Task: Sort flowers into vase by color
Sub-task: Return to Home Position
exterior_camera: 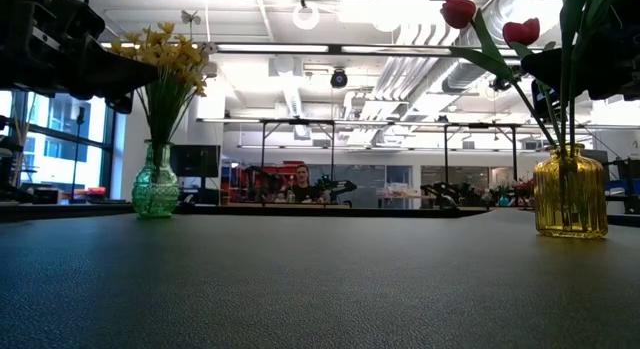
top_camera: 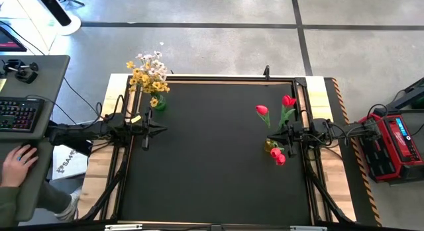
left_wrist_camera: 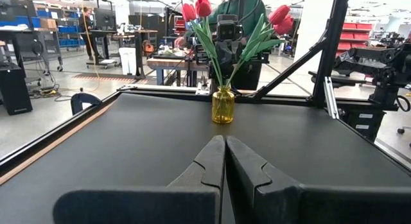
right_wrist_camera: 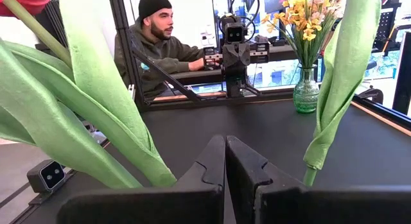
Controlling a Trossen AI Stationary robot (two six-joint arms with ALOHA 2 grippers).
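The left gripper (left_wrist_camera: 225, 139) hangs at the table's (top_camera: 218, 178) left side, fingers pressed together, empty; the right gripper (right_wrist_camera: 225, 139), likewise closed and empty, is just beside the yellow vase (exterior_camera: 570, 194) of red tulips (top_camera: 263, 110); yellow flowers (exterior_camera: 165, 51) stand in the green vase (exterior_camera: 155, 192), far left

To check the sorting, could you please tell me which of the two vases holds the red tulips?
The yellow glass vase, right in the low view, holds the red tulips; the green vase, left, holds yellow and white flowers.
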